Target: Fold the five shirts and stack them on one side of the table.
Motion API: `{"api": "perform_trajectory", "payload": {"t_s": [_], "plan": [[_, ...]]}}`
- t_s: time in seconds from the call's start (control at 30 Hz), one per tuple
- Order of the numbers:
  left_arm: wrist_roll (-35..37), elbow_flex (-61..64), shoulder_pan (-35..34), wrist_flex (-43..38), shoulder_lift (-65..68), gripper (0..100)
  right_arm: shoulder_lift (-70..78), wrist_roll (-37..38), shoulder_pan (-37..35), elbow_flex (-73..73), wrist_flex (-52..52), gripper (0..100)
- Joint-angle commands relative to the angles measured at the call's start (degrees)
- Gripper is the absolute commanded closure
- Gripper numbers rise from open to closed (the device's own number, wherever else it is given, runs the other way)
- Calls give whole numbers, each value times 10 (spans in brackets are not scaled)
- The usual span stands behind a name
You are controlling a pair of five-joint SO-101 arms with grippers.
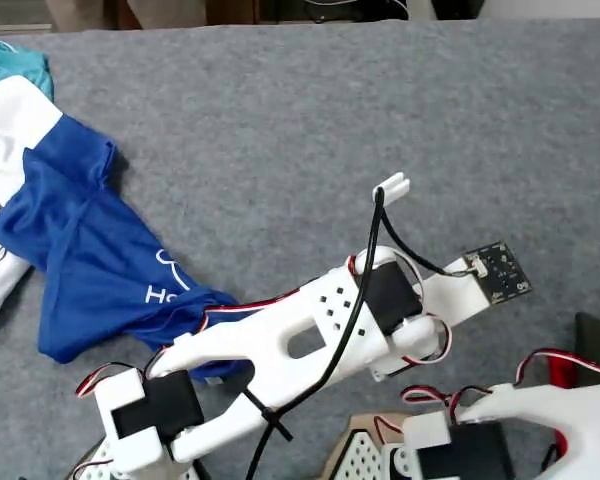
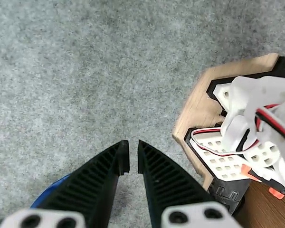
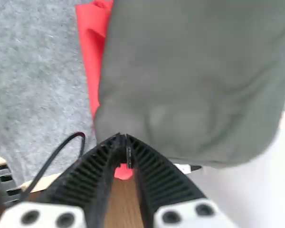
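A blue shirt (image 1: 90, 250) lies crumpled at the left of the grey table, partly over a white shirt (image 1: 5, 150), with a teal shirt (image 1: 15, 62) at the far left corner. My left arm (image 1: 300, 335) stretches over the blue shirt's near end towards the middle. The left gripper (image 2: 133, 159) hangs over bare carpet, slightly open with nothing in it; a bit of the blue shirt (image 2: 50, 194) shows beside one finger. At the near right edge a dark grey shirt (image 3: 190, 76) lies on a red shirt (image 3: 92, 52). My right gripper (image 3: 123, 140) is shut, its tips at the grey shirt's edge.
The right arm's base on its wooden plate (image 2: 199, 109) stands close to the left gripper. A black cable (image 1: 370, 270) runs along the left arm. The table (image 1: 310, 110) is grey carpet across its middle and back.
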Motion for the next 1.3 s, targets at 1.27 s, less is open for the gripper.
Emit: {"api": "perform_trajectory", "payload": {"t_s": [1.27], "plan": [[2, -25, -7, 14, -7, 951, -35, 133, 44, 138, -80, 839]]}}
